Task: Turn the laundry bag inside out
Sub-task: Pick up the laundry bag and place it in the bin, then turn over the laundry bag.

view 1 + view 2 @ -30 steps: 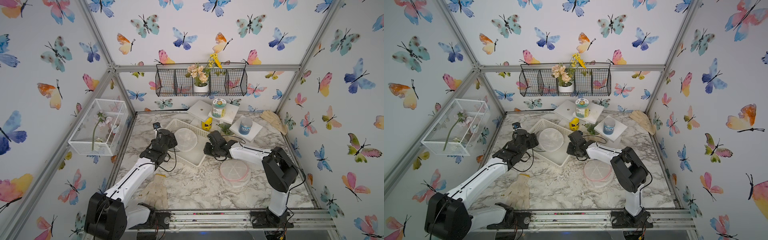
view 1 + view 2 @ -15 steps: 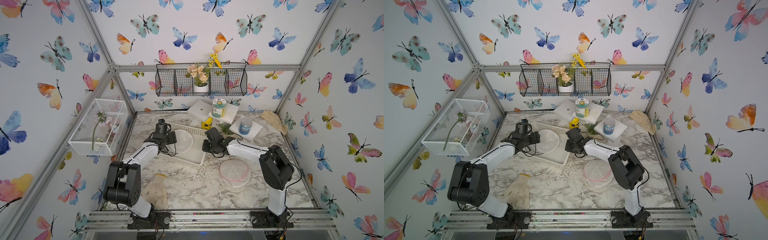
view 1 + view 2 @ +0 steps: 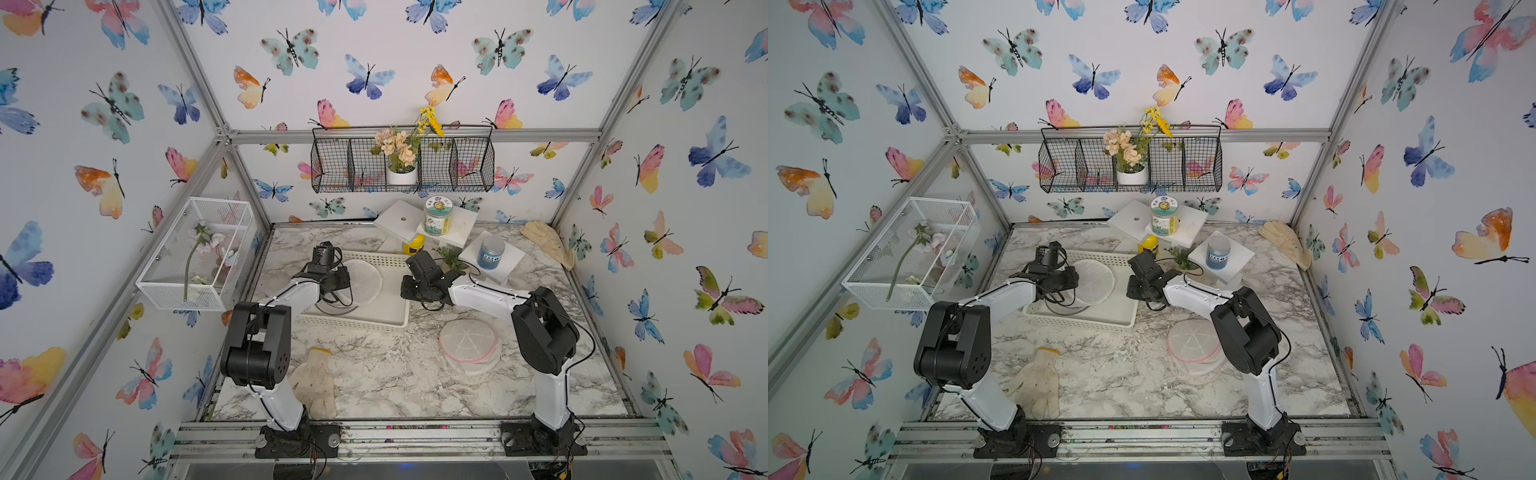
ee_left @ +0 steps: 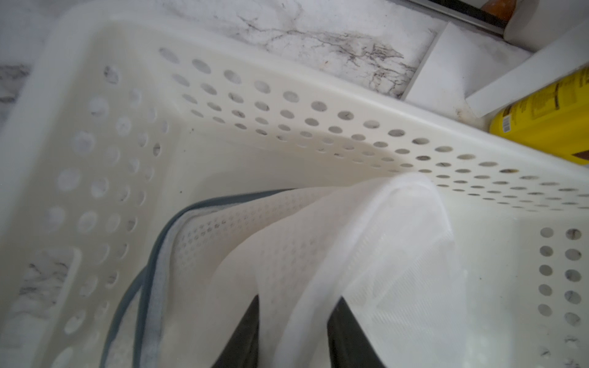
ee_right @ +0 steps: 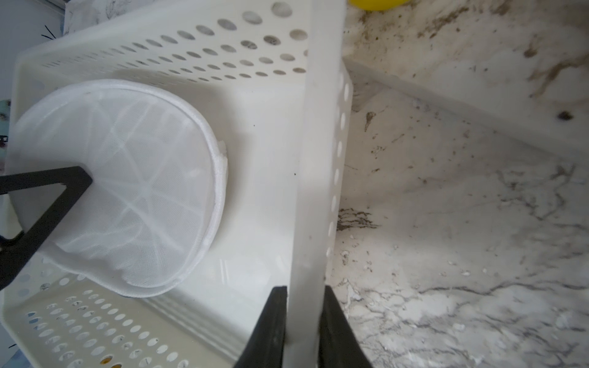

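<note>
The laundry bag is a round white mesh disc with a thick white rim, lying in a white perforated basket. My left gripper is closing on a fold of the bag, and the mesh bulges up between its dark fingers. In the right wrist view one of those fingers lies across the bag. My right gripper is shut on the basket's right rim.
The bag's other rim, a grey one, lies in the basket. A pink-rimmed mesh disc and a work glove lie on the marble table. A yellow bottle, white blocks, a blue jar and another glove sit behind.
The left arm has folded back with its elbow raised, and its gripper is closing on the bag. The right gripper has tightened on the basket rim.
</note>
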Robot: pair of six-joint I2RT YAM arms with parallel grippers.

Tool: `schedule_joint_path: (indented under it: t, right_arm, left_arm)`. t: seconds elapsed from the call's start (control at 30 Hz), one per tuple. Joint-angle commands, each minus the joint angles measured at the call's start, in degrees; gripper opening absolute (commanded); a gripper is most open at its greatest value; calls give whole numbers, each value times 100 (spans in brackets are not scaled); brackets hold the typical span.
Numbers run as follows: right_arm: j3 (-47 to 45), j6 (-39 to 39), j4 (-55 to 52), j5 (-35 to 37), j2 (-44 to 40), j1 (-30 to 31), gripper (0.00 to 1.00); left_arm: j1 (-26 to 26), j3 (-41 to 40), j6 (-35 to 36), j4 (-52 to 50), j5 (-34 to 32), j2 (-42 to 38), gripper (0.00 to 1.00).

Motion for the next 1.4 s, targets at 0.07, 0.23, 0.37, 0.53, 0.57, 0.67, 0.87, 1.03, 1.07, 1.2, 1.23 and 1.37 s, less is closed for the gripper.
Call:
schedule_joint_path:
  t: [0.07, 0.23, 0.37, 0.53, 0.57, 0.67, 0.87, 1.03, 1.07, 1.2, 1.23, 1.37]
  right_arm:
    - [349, -272, -216, 319, 219, 29, 23]
    - [514, -450, -214, 424, 145, 29, 41]
    - [524, -840, -69, 618, -295, 30, 60]
    - [-134, -1892, 813, 465, -1388, 29, 73]
    - [-368, -2153, 1098, 340, -1682, 29, 74]
    - [-956, -2857, 1718, -82, -2315, 29, 74]
    - [-1583, -3921, 1942, -348, -3124, 29, 76]
    - [-2113, -4369, 1922, -335, -3716, 29, 77]
    - [-2253, -4403, 1986, -325, -3870, 20, 78]
    - [-2837, -4561, 2175, -523, -4633, -193, 78]
    - [-2965, -4612, 2184, -564, -4809, -276, 79]
    - [-3223, -4882, 1953, -799, -5289, -608, 80]
  left_arm:
    - [36, 184, -79, 72, 405, -59, 12]
    - [37, 236, -399, 23, 652, -400, 1]
    - [40, 333, -1012, -198, 684, -850, 0]
    - [40, 635, -2149, -676, 651, -1421, 0]
    - [43, 752, -2391, -811, 667, -1512, 0]
    - [36, 1026, -2811, -1033, 887, -1789, 0]
    - [36, 1340, -3600, -1054, 1279, -2381, 0]
    - [36, 1376, -4432, -597, 2341, -2661, 0]
    - [36, 1288, -4591, -318, 2775, -2706, 0]
    - [23, 1045, -4904, 420, 3814, -2782, 0]
    - [27, 1036, -4855, 422, 4023, -2780, 0]
    - [27, 953, -4859, 577, 5056, -2608, 0]
